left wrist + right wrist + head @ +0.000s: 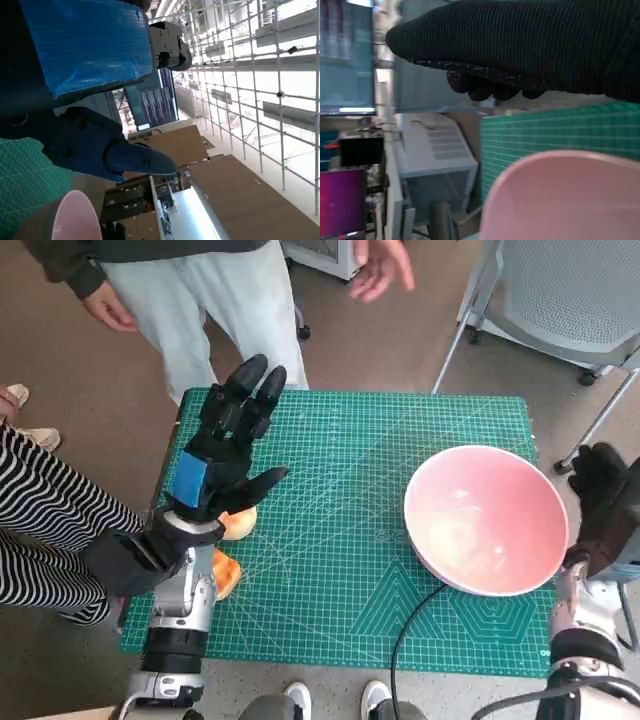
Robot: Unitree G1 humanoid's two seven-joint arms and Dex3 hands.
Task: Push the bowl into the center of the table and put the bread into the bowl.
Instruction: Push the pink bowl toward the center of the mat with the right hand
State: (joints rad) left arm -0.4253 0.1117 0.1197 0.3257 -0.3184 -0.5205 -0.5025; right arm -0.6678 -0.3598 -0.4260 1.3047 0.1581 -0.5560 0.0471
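The pink bowl point(487, 518) sits empty on the right side of the green mat point(340, 570), close to the table's right edge; its rim also shows in the left wrist view point(75, 217) and the right wrist view point(560, 195). A pale piece of bread point(241, 525) lies near the mat's left edge, partly hidden under my left hand point(230, 445). That hand is lifted above it, fingers spread and pointing to the far side, holding nothing. My gloved right hand point(598, 488) hangs just outside the bowl's right rim, empty; I cannot tell whether it touches the rim.
An orange object point(226, 573) lies beside my left wrist. A black cable point(408, 632) runs from under the bowl to the front edge. A person stands at the far side, another in stripes point(45, 520) sits left. A chair point(560, 300) stands far right.
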